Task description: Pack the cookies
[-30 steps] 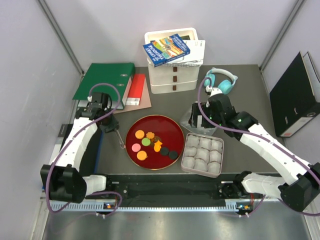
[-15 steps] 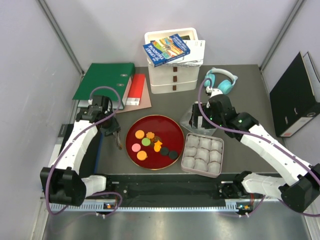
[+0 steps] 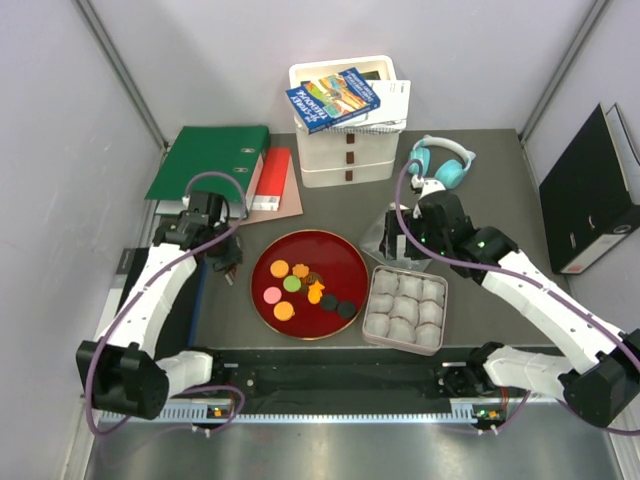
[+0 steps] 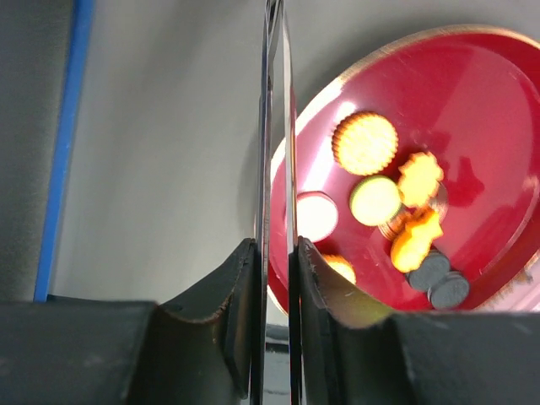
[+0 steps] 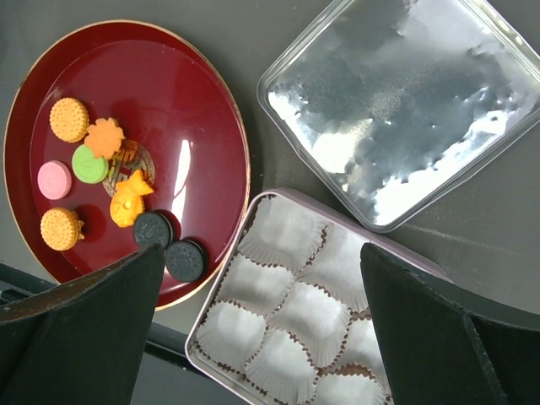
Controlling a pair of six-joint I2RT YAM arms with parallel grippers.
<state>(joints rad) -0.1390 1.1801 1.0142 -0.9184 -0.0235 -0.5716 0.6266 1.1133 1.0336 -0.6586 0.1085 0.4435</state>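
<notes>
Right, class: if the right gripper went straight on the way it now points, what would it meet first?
Probably the white paper cups, which show between the right gripper's open jaws. Depth is unclear from this view.

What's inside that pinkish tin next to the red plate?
The tin holds nine white paper cups in three rows, all empty. The cookies lie on the red plate, none in the tin. The cups cover the tin's floor, so it cannot be seen.
</notes>
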